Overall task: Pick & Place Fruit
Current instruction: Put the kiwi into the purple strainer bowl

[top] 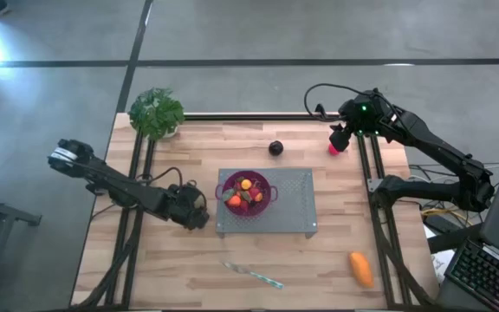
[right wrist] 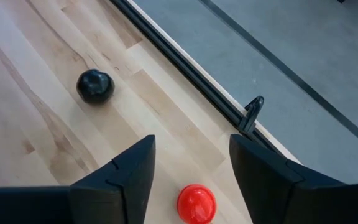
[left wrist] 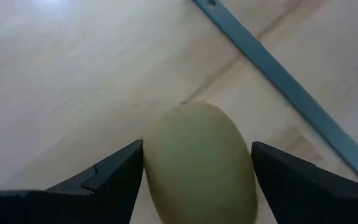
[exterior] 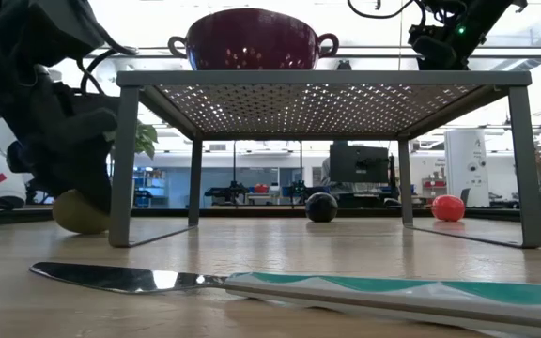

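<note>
An olive-green kiwi (left wrist: 197, 174) lies on the wooden table just left of the metal rack (top: 293, 204). My left gripper (left wrist: 197, 152) is open, low over the kiwi, with one finger on each side of it. My right gripper (right wrist: 191, 146) hangs open at the far right, above a pink-red ball (right wrist: 196, 204) that rests on the table. A dark plum (top: 275, 147) sits on the table behind the rack. On the rack stands a purple colander (top: 269, 192) holding strawberries and small orange pieces. An oblong orange fruit (top: 361, 269) lies near the front right. My left gripper's fingers (left wrist: 120, 177) come slanting down from the table's left and stand close against the kiwi's two long sides (left wrist: 151, 168). Whether they touch it, I cannot tell. The kiwi rests on the table (exterior: 78, 214).
A slim knife (top: 251, 275) lies near the front edge, ahead of the rack. A leafy plant (top: 156, 113) stands at the far left corner. The rack's legs (exterior: 123, 160) stand right beside my left gripper. Bare tabletop lies at the front left.
</note>
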Motion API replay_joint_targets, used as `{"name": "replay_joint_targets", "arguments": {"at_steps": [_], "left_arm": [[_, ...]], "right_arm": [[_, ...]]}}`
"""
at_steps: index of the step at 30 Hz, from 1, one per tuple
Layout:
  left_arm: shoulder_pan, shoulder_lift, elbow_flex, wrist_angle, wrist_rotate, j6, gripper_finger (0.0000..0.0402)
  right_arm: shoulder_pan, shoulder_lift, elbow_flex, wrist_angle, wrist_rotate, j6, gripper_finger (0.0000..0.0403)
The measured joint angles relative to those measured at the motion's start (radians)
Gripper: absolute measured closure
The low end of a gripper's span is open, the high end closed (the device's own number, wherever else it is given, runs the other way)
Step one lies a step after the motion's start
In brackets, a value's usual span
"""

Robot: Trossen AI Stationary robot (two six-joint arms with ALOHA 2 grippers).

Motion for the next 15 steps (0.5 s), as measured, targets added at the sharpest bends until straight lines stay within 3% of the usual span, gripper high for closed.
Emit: {"name": "replay_joint_targets", "arguments": {"at_steps": [15], "left_arm": [[0.000, 0.034, -0.002, -0.001, 0.017, -0.036, 0.0108]], "right_arm": [[0.000, 0.000, 0.000, 0.000, 0.000, -0.001, 0.0229]]}}
